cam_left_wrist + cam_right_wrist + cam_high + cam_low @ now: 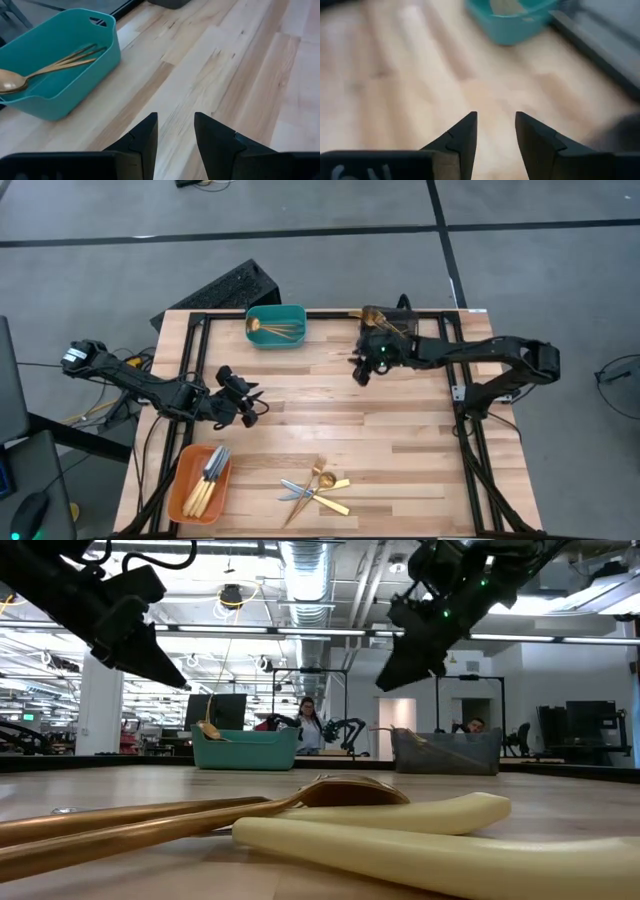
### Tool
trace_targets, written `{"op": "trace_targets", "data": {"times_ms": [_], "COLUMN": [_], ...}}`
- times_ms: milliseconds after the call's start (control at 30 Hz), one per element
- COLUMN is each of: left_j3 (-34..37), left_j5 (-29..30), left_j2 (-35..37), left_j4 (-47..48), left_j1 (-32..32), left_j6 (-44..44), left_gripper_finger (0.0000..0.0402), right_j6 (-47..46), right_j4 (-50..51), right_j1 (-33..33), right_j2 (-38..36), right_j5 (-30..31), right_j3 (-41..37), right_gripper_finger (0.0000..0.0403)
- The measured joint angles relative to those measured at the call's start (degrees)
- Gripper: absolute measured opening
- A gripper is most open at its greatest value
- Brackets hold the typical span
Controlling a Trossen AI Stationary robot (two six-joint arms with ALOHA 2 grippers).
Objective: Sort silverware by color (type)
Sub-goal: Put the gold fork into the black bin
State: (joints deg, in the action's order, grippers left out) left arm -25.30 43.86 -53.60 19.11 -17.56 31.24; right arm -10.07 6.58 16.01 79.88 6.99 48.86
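A small pile of silverware (318, 486) lies near the table's near edge: a gold fork, a gold spoon and knives with silver blades and pale handles, close up in the low view (300, 815). The orange bin (198, 483) holds several knives. The teal bin (276, 326) holds gold spoons (45, 70). The dark grey bin (385, 322) holds gold pieces. My left gripper (250, 408) hovers open over the table's left middle, holding nothing (175, 130). My right gripper (360, 370) is open too, raised just in front of the dark grey bin (495, 130).
The teal bin (245, 750) and the dark grey bin (447, 752) stand along the far edge; the orange bin stands at the near left corner. Bare wood lies between the two grippers in the table's middle. People show in the room beyond.
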Motion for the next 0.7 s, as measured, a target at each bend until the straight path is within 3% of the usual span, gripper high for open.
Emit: {"op": "trace_targets", "data": {"times_ms": [100, 367, 567, 700], "left_j3": [0.0, 0.0, 0.0, 0.0], "left_j5": [0.0, -0.1, -0.6, -3.8], "left_j2": [0.0, 0.0, 0.0, 0.0], "left_j4": [-0.9, -0.6, -0.7, -1.5], "left_j1": [0.0, 0.0, 0.0, 0.0], "left_j6": [0.1, 7.7, 9.6, 9.3], "left_gripper_finger": [0.0116, 0.0116, 0.0116, 0.0116], "right_j6": [-2.4, -10.3, -19.4, -24.4], "right_j4": [-3.1, -15.5, -16.8, -16.2], "right_j1": [-3.7, -16.7, -25.6, -29.6], "right_j2": [1.1, 8.6, 13.6, 15.8], "right_j5": [-3.6, -3.8, 8.4, 12.1], "right_j3": [0.0, 0.1, 1.2, 2.3], "right_gripper_finger": [0.0151, 0.0112, 0.0108, 0.0108]}}
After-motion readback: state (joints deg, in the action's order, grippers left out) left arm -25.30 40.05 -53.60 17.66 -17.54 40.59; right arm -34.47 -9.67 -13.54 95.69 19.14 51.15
